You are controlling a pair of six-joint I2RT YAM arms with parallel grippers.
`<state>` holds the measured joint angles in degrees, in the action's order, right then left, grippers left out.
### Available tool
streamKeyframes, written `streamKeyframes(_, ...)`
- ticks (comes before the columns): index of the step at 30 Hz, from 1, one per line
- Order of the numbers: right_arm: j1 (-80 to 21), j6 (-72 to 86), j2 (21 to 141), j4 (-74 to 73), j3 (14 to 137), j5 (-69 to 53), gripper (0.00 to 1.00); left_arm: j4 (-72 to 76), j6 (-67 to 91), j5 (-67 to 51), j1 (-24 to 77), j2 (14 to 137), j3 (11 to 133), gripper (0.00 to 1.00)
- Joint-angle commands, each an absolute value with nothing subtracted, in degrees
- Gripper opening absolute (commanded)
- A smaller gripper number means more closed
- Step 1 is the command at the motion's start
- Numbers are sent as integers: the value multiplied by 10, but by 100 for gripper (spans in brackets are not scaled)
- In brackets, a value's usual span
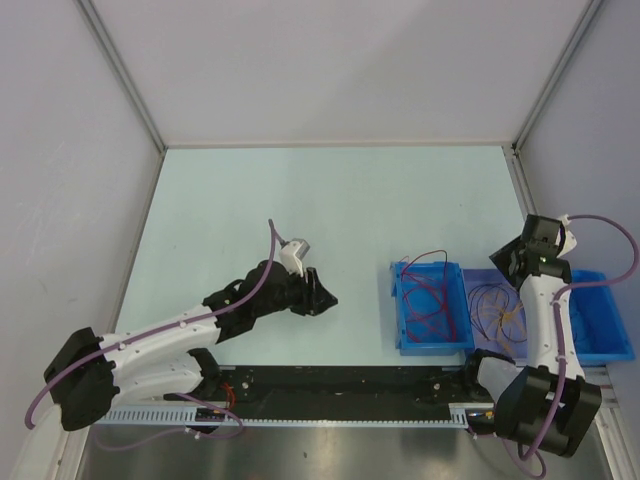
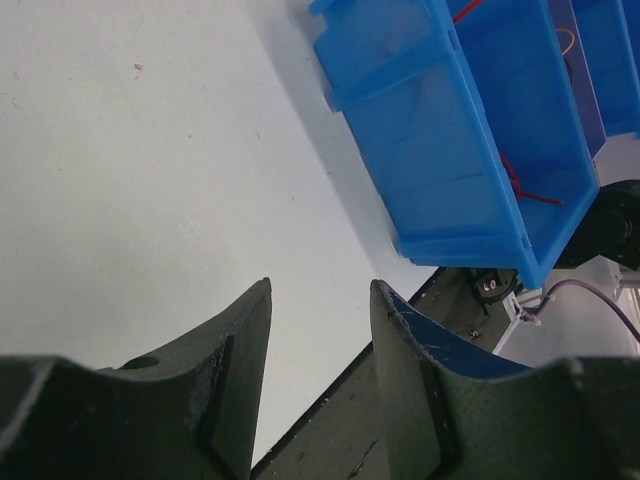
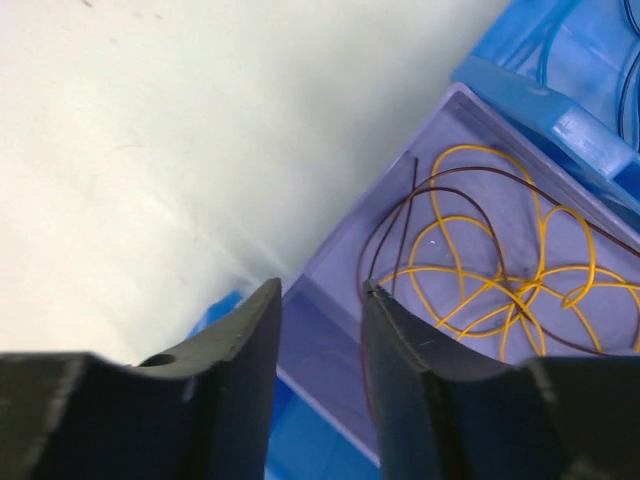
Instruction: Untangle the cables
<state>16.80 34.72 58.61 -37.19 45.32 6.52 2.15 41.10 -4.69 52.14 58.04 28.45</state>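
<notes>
The left arm (image 1: 170,340) lies low, stretched from the near edge of the counter (image 1: 300,200) towards its middle. The left claw (image 1: 318,293) points right, its jaws parted with nothing between them. The right arm (image 1: 545,320) stands at the counter's near right corner and reaches away from that edge. Its wrist bends left, and the right claw (image 1: 508,262) tips downward, jaws likewise apart, gripping nothing.

No words, numbers, labels or signs can be read on anything here.
</notes>
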Motion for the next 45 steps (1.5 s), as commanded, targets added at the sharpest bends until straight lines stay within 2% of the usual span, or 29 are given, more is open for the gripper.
streamKeyframes(1, 150, 343, 551, -394, 497, 55, 45, 23, 410, -37, 526, 577, 312, 49)
streamKeyframes(6, 89, 361, 522, -399, 523, 64, 46, 11, 403, -26, 526, 572, 317, 49)
streamKeyframes(18, -140, 361, 508, -370, 564, 129, 51, -61, 359, 49, 525, 548, 345, 54)
streamKeyframes(22, -226, 361, 519, -368, 569, 185, 52, -65, 351, 58, 524, 545, 348, 55)
streamKeyframes(23, -243, 360, 519, -368, 569, 198, 54, -67, 349, 59, 523, 545, 352, 56)
streamKeyframes(25, -293, 350, 524, -361, 569, 240, 55, -80, 342, 70, 523, 544, 360, 65)
streamKeyframes(26, -309, 337, 523, -360, 570, 255, 59, -86, 335, 76, 523, 543, 363, 71)
streamKeyframes(27, -338, 330, 523, -356, 571, 280, 62, -103, 334, 86, 522, 538, 366, 88)
streamKeyframes(28, -351, 323, 521, -355, 572, 293, 68, -112, 331, 108, 520, 534, 372, 95)
streamKeyframes(29, -365, 319, 519, -355, 574, 310, 83, -118, 330, 115, 519, 530, 374, 100)
streamKeyframes(30, -375, 320, 519, -356, 576, 341, 89, -126, 321, 121, 518, 526, 374, 100)
streamKeyframes(31, -391, 320, 514, -353, 577, 352, 99, -130, 317, 130, 516, 516, 374, 100)
streamKeyframes(39, -417, 277, 492, -336, 576, 477, 100, -151, 310, 156, 504, 485, 370, 100)
streamKeyframes(45, -408, 278, 501, -359, 568, 507, 100, -182, 315, 214, 493, 464, 369, 100)
